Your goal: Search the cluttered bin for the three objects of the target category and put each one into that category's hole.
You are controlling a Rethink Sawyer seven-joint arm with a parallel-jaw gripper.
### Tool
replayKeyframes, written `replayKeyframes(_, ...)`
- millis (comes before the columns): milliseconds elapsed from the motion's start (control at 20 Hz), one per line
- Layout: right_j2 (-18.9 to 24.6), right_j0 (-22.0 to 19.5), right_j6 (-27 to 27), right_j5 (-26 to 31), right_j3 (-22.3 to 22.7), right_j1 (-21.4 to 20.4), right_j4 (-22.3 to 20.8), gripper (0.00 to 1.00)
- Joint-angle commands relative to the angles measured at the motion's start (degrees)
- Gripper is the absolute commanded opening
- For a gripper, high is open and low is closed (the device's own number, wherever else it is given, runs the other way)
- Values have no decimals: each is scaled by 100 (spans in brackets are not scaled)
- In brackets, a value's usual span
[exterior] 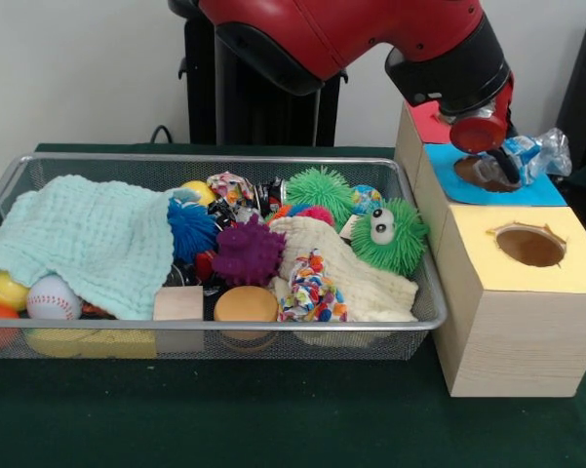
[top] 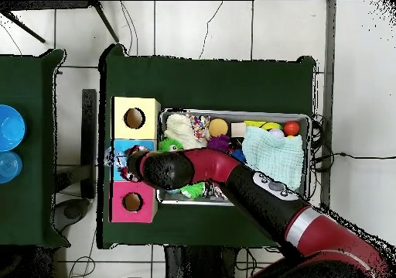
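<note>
The wooden box beside the bin has three holed tops: red (exterior: pixel 429 125) at the back, blue (exterior: pixel 541 193) in the middle, yellow (exterior: pixel 566 261) in front. My gripper (exterior: pixel 503 168) hangs just over the blue top's hole (exterior: pixel 480 174), shut on a crinkly clear-and-blue plastic piece (exterior: pixel 541 151) that sticks out away from the bin. In the overhead view the arm's wrist (top: pixel 158 169) covers part of the blue top and the gripper shows over it. The wire bin (exterior: pixel 224 158) holds a mint cloth (exterior: pixel 88 239), spiky balls, a green googly-eyed puffer (exterior: pixel 390 234) and other toys.
Also in the bin are a purple spiky ball (exterior: pixel 247 253), a baseball (exterior: pixel 54 297), a wooden block (exterior: pixel 178 304), a wooden disc (exterior: pixel 246 304), a cream cloth (exterior: pixel 361 283) and a coloured rope toy (exterior: pixel 312 288). Blue bowls (top: pixel 9 128) sit on a separate table.
</note>
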Motion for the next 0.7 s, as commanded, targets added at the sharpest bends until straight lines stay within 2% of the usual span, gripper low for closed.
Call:
replayKeyframes(50, -683, 195, 351, 833, -538, 152, -288, 0)
replayKeyframes(100, -685, 198, 351, 838, -537, 146, -284, 0)
replayKeyframes(150, -686, 193, 330, 847, -539, 153, -282, 100)
replayKeyframes(700, -695, 164, 217, 789, -543, 164, -333, 100)
